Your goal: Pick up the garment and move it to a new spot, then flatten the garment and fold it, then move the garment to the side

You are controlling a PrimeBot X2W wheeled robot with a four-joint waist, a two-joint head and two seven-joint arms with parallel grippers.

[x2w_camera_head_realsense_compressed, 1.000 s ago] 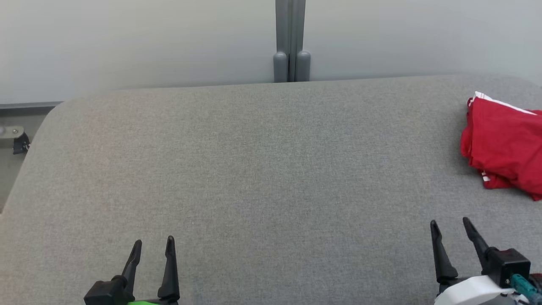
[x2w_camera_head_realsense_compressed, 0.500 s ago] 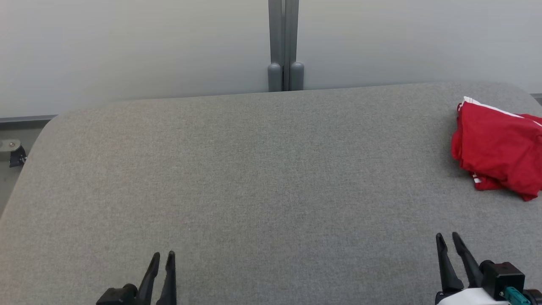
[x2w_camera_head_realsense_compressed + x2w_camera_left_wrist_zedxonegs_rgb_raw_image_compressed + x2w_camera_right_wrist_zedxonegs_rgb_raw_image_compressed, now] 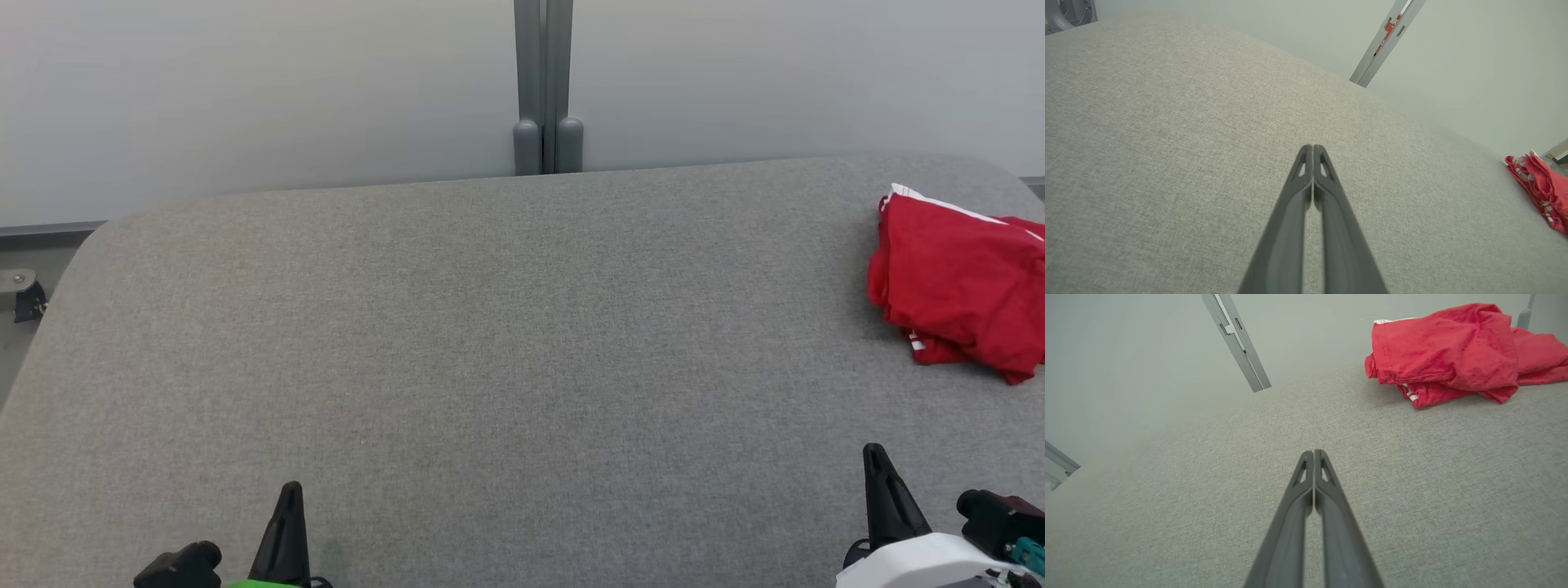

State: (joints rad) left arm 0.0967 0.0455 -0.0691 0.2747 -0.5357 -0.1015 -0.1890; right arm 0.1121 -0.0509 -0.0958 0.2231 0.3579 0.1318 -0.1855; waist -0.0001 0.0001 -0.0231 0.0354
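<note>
A red garment (image 3: 963, 294) with white trim lies folded in a loose bundle at the right edge of the grey fabric table (image 3: 490, 343); the same garment (image 3: 1453, 355) fills the upper right of the right wrist view, and the garment (image 3: 1541, 188) peeks in at the right edge of the left wrist view. My left gripper (image 3: 287, 502) rests low at the front left, shut on nothing, fingertips pressed together (image 3: 1312, 149). At the front right, my right gripper (image 3: 876, 461) is also shut and empty (image 3: 1313, 454), well short of the garment.
A pale wall with a grey vertical post (image 3: 543, 82) stands behind the table's far edge. The table's rounded left corner (image 3: 90, 237) drops to a floor with a small metal fitting (image 3: 24, 290). Bare grey fabric spreads between the two grippers.
Both grippers went from open to shut. The camera shifted slightly, so the post and garment sit a little further left.
</note>
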